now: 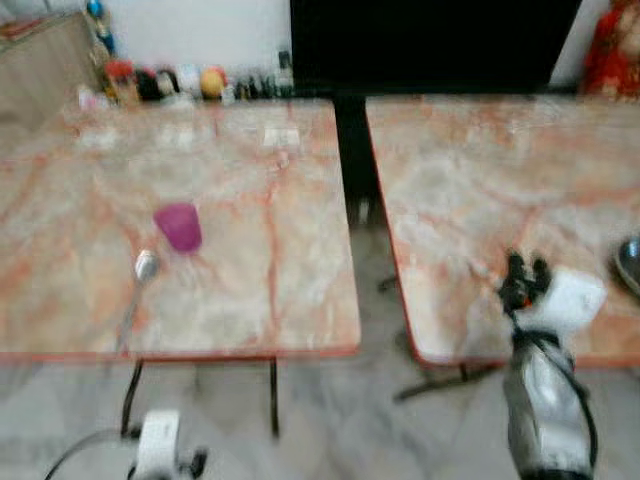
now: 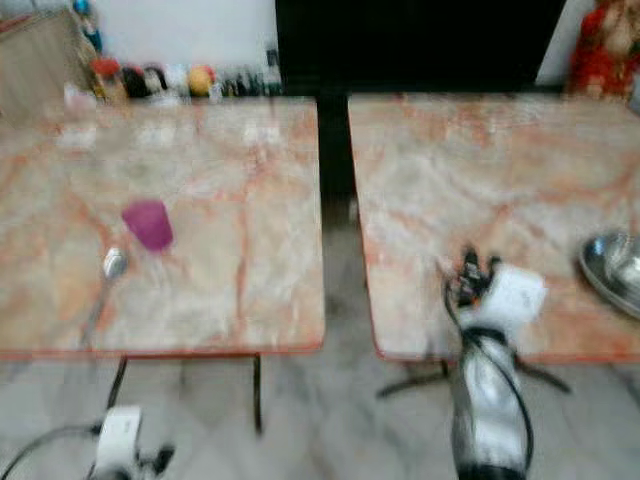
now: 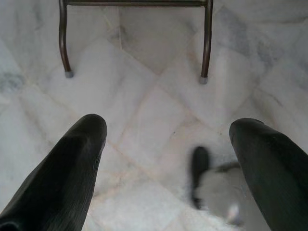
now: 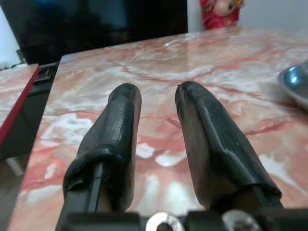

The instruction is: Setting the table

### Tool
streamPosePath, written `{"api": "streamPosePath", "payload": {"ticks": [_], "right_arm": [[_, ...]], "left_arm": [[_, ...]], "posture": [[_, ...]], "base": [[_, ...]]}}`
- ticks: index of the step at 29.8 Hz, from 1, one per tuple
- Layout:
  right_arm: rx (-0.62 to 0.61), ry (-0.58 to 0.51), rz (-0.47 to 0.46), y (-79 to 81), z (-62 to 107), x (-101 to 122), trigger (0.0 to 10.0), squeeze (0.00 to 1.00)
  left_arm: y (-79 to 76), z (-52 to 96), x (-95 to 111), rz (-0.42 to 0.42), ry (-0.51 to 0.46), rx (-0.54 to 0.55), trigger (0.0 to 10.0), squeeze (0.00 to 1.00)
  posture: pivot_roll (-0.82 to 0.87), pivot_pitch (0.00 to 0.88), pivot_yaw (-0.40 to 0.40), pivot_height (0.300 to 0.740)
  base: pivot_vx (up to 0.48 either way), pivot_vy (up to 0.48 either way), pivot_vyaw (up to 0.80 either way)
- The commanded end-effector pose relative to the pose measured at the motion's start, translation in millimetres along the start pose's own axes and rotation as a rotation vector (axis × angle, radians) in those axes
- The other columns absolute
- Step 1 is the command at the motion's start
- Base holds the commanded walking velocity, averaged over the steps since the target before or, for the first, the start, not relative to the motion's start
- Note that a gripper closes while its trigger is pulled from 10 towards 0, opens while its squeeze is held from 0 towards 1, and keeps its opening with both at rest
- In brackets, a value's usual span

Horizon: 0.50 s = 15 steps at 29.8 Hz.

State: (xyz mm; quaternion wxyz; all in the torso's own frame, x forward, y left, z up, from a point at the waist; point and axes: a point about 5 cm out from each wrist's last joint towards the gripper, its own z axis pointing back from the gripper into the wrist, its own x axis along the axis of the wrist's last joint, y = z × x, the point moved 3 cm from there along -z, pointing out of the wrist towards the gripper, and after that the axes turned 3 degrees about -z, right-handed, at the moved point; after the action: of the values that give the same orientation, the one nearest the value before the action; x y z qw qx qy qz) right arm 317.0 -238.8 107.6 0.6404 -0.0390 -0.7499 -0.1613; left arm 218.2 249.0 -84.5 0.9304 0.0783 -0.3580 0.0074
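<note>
Two pink marble tables stand side by side. On the left table point(image 1: 250, 290) a purple cup point(image 1: 179, 226) stands beside a metal spoon point(image 1: 140, 280). A shiny metal bowl point(image 2: 612, 268) lies at the right edge of the right table point(image 1: 480, 180) and is also seen as the metal bowl point(image 4: 294, 82) in the right wrist view. My right gripper point(image 1: 527, 270) hovers over the right table's front edge, well left of the bowl; its fingers point(image 4: 120, 120) are parted with nothing between them. My left gripper point(image 3: 168, 125) hangs low, open, above the floor.
Small bottles and round things point(image 1: 170, 82) line the back of the left table. A dark cabinet point(image 1: 430, 45) stands behind the narrow gap point(image 1: 365, 230) between the tables. A red figure point(image 1: 612, 45) sits at the far right. Table legs point(image 3: 207, 43) stand on the marble floor.
</note>
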Motion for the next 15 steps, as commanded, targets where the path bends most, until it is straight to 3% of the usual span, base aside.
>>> {"api": "streamPosePath", "payload": {"ticks": [1, 3, 6, 15], "right_arm": [[0.037, -0.014, 0.002, 12.7, -2.4, 3.2, 10.0, 0.00], [0.056, -0.029, 0.025, 15.2, -2.0, 5.3, 10.0, 0.00], [0.066, -0.023, 0.020, 17.5, -1.7, 4.5, 10.0, 0.00], [0.057, -0.013, 0.001, 16.0, -2.0, 2.3, 10.0, 0.00]], "left_arm": [[3.7, 0.6, -2.1, -0.011, 0.011, 0.009, 10.0, 0.00], [3.3, 0.5, -1.7, -0.012, 0.009, 0.008, 10.0, 0.00], [2.9, 0.3, -1.0, -0.012, 0.007, 0.007, 10.0, 0.00], [2.6, 0.2, -0.2, -0.010, 0.003, 0.007, 10.0, 0.00]], "posture": [[0.09, 0.016, -0.027, 0.740], [0.09, 0.016, -0.027, 0.740], [0.09, 0.016, -0.028, 0.740], [0.09, 0.015, -0.031, 0.740]], "base": [[0.000, 0.349, 0.00], [0.000, 0.349, 0.00], [0.000, 0.352, 0.80], [0.000, 0.351, 0.00]]}}
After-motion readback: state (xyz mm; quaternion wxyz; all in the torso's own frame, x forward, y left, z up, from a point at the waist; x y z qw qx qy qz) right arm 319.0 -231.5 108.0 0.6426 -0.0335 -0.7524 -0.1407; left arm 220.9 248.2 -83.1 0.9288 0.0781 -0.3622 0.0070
